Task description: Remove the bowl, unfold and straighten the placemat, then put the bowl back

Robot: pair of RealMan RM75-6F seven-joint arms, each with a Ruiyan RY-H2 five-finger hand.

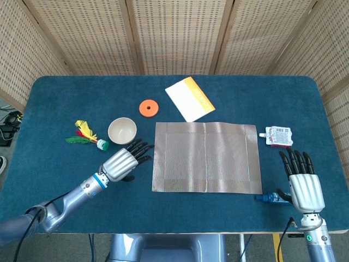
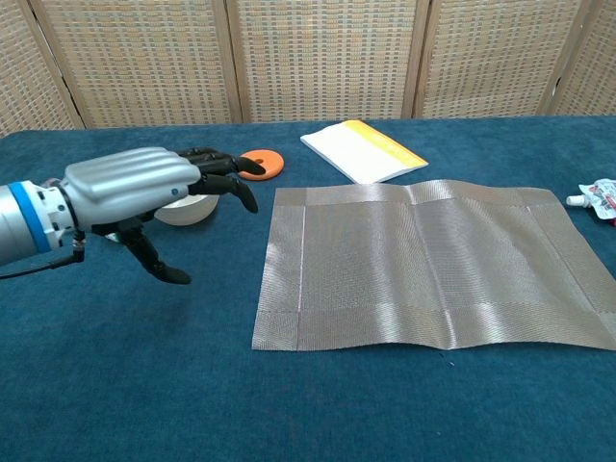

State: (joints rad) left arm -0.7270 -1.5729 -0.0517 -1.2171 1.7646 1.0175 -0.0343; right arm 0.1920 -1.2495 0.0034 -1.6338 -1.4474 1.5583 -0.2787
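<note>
left hand (image 1: 121, 161): fingers spread, palm down, holding nothing; hovers just in front of the bowl, fingertips toward the placemat's left edge; likely lining up to take that edge
right hand (image 1: 304, 187): fingers straight and apart, empty; parked at the near right counter edge, well clear of the mat; probably idle so the left can work
bowl (image 1: 122, 130): upright on the bare counter, left of the mat, apart from it; off the mat, so removal looks done; chest view has the left hand hiding most of it
placemat (image 1: 205, 157): opened out flat, edges roughly square to the counter; faint fold creases and slight ripples in chest view; judged nearly ready for the bowl
next: reach onto the mat's left part; risk is nudging the mat edge on approach
clutter: orange disc (image 1: 148, 107), notebook (image 1: 189, 98), shuttlecock (image 1: 87, 135), sachet (image 1: 277, 136); all off the mat, no obstruction
</note>
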